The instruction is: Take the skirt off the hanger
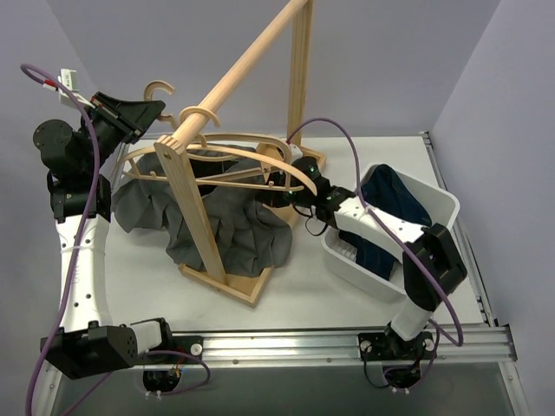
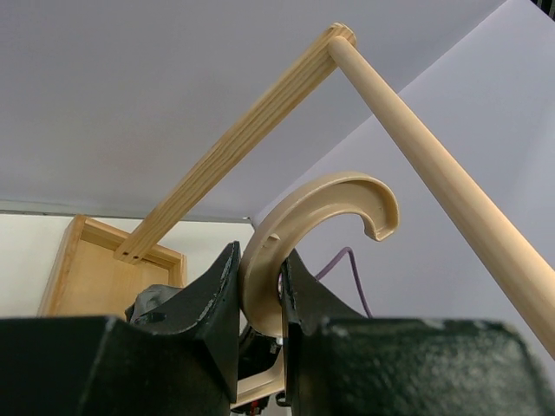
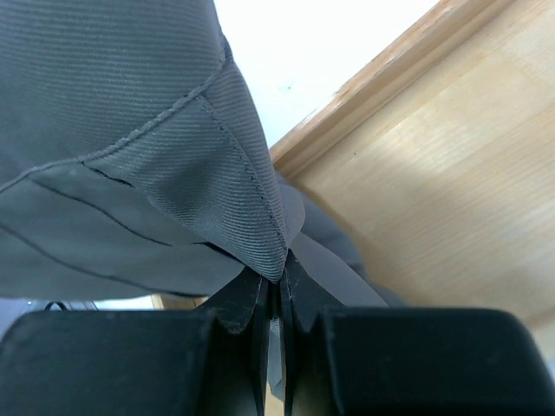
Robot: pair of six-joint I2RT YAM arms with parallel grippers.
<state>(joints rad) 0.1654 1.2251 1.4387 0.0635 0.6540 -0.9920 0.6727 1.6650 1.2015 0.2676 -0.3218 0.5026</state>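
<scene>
Skirt: the grey skirt is draping from the wooden hanger and pooling on the worktop and on the rack's base board.
Right fingers: your right gripper is pinching a stitched edge of the skirt, with its fingers pressing together on the cloth well above the base board.
Left fingers: your left gripper is clamping the hanger's hook between its fingers, up beside the near end of the rack's rod.
In the way: the rack's post is standing in front of the skirt, between your two grippers. The rod is slanting past just beside the hook, apart from it.
Nearby: a white bin holding dark blue cloth is sitting under your right arm.
</scene>
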